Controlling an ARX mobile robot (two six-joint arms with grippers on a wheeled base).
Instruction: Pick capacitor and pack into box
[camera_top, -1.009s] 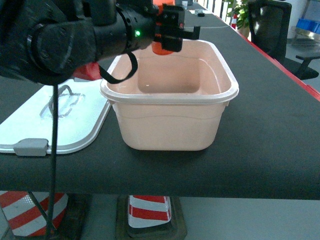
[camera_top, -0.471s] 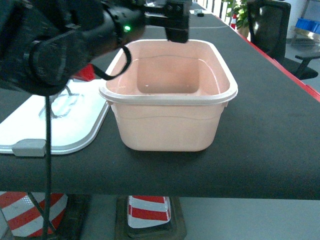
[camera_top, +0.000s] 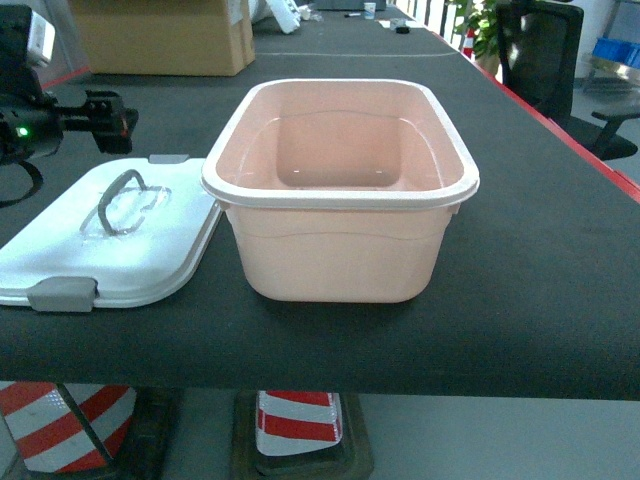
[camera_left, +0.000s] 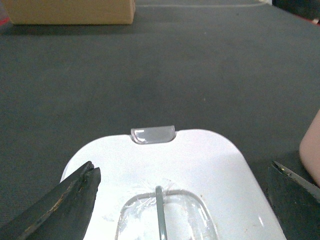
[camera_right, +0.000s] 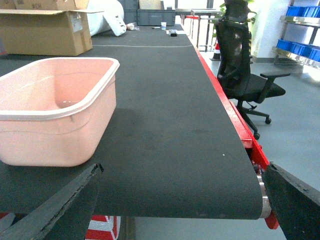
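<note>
Left gripper (camera_left: 180, 200) spread wide and empty above the lid (camera_top: 120, 245); box (camera_top: 340, 190) to its right.
Right gripper (camera_right: 180, 200), likewise wide and empty, hangs near the worktop (camera_right: 170, 125) edge; only its camera shows the office chair (camera_right: 245, 75) whole.

Head camera looks forward and down across the table (camera_top: 540, 250), box (camera_top: 340, 190) close and centred, lid (camera_top: 110, 250) to its left. Left wrist camera hangs low over that same lid (camera_left: 165, 170), facing away down the table. Right wrist camera sits low at the near edge, box (camera_right: 50, 115) on its left
</note>
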